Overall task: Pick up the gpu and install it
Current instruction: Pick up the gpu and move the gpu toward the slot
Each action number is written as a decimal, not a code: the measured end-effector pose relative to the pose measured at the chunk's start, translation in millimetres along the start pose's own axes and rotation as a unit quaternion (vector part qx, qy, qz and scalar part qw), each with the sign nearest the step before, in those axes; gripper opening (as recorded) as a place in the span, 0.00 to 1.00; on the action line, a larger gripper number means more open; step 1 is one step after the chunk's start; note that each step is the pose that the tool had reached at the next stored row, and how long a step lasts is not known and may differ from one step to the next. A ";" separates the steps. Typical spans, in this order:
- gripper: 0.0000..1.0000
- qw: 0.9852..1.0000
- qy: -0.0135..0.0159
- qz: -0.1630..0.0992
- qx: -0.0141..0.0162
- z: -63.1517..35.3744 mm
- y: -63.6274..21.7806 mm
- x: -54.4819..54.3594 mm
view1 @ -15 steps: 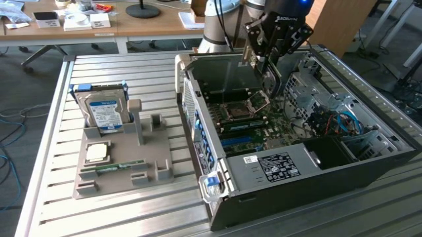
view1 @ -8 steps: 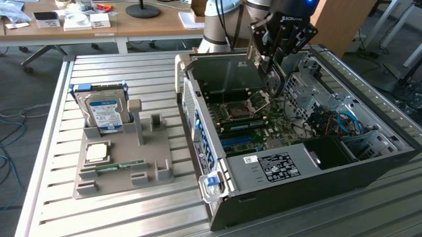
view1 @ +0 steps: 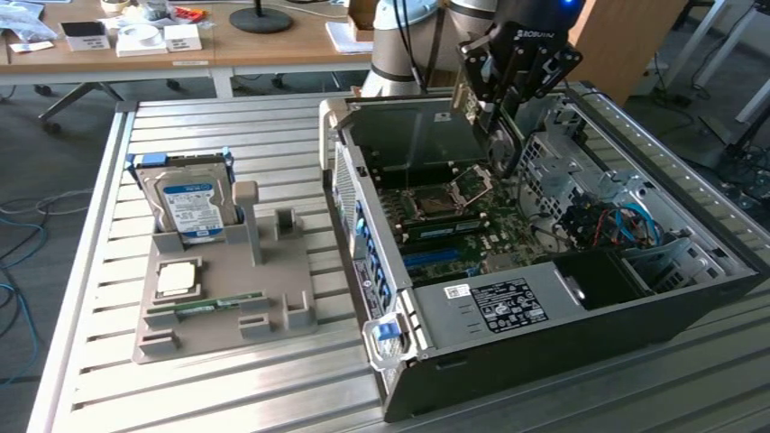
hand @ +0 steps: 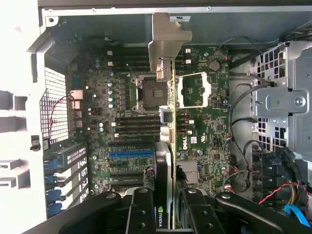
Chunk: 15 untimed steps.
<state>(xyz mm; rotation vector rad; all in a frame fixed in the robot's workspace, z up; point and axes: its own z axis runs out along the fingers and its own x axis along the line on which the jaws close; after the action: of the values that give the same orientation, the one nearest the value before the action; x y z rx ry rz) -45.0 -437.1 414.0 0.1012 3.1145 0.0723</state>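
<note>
My gripper (view1: 496,122) hangs above the open computer case (view1: 673,311) and is shut on the gpu (view1: 503,149). The card hangs on edge over the motherboard (view1: 475,230), near the CPU socket. In the wrist view the gpu (hand: 173,122) shows edge-on as a thin green line. Its silver end bracket (hand: 168,39) is at the far end and its black fan (hand: 163,168) hangs below the fingers (hand: 141,212) of the gripper (hand: 168,214). A blue expansion slot (hand: 131,153) lies on the board beside the card, and the card is apart from it.
On the exterior view's left a grey fixture tray (view1: 283,298) carries a silver hard drive (view1: 193,203), a CPU chip (view1: 178,278) and a slim RAM stick (view1: 216,305). Drive cages and cables (view1: 614,221) crowd the case's right side. A wooden desk (view1: 241,45) stands behind.
</note>
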 end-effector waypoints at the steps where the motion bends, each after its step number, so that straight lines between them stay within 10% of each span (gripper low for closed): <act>1: 0.27 1.000 0.000 0.000 0.000 0.0 0.0 -0.2; 15: 0.27 1.000 0.000 0.000 0.000 0.3 0.7 -10.3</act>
<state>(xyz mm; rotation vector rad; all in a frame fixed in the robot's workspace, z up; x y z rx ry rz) -34.7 -437.0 414.0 0.1010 3.1146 0.0722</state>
